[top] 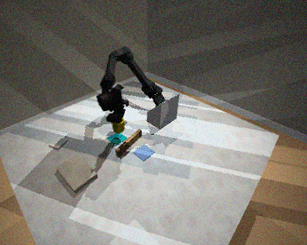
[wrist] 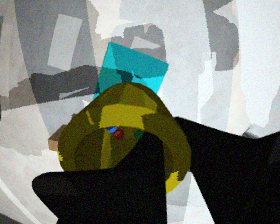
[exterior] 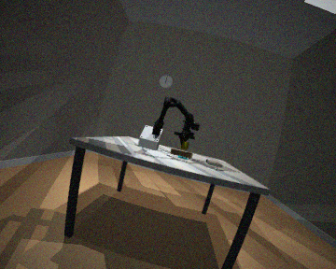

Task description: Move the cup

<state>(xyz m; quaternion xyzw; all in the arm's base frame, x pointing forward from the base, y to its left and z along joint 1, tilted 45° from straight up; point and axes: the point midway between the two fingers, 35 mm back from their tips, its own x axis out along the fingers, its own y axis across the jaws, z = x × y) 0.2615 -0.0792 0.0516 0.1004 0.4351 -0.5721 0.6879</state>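
My gripper [top: 117,119] [exterior: 185,137] is shut on the yellow cup [top: 119,127] [exterior: 185,145] [wrist: 127,116], at its rim. The cup looks roughly upright and hangs a little above the table, over or close to the teal pad [top: 116,139] [exterior: 183,157] [wrist: 135,57]. In the wrist view a blue marble [wrist: 111,129], a red marble [wrist: 118,134] and a green marble [wrist: 138,134] show inside the cup; a finger hides part of its inside. The blue pad [top: 144,152] lies bare on the other side of the wooden bar.
The wooden bar [top: 129,143] [exterior: 181,152] [wrist: 55,141] stands between the two pads. A grey upright panel [top: 164,113] [exterior: 150,137] stands near the arm's base. A flat beige block [top: 76,174] and a smaller flat piece [top: 58,142] lie on the teal pad's side.
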